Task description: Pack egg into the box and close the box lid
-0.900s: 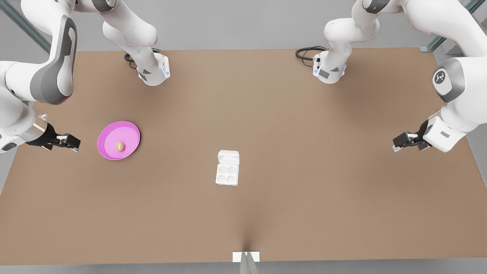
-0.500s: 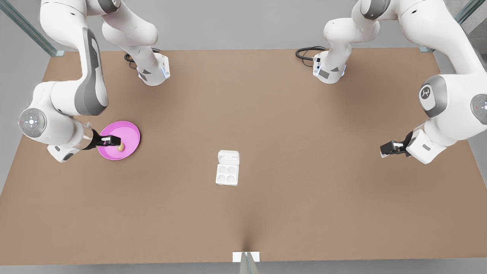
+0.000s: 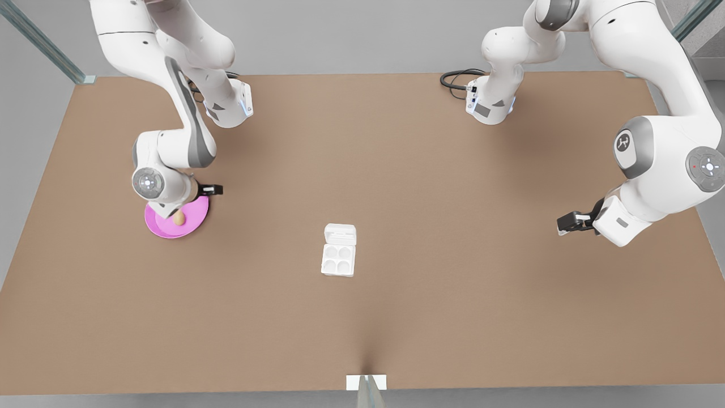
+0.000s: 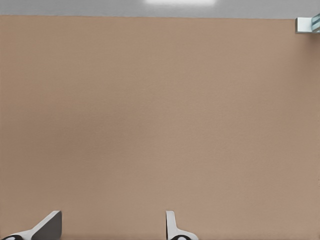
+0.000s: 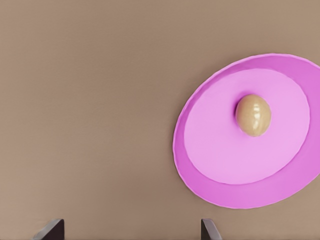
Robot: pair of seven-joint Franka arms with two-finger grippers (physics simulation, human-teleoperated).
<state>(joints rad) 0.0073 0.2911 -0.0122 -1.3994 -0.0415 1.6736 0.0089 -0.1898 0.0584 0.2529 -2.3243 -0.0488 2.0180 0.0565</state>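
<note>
So the right gripper (image 5: 127,231) has its two dark fingertips (image 5: 50,230) spread wide apart with nothing between them, just bare brown table (image 5: 85,100) underneath. The pink plate (image 5: 210,180) sits off to one side of the gripper and a bit ahead of the tips, not lined up with the gap, and part of its rim runs out of view. The egg (image 5: 253,115) is lying on the plate's lighter inner part, well clear of both fingers.
</note>
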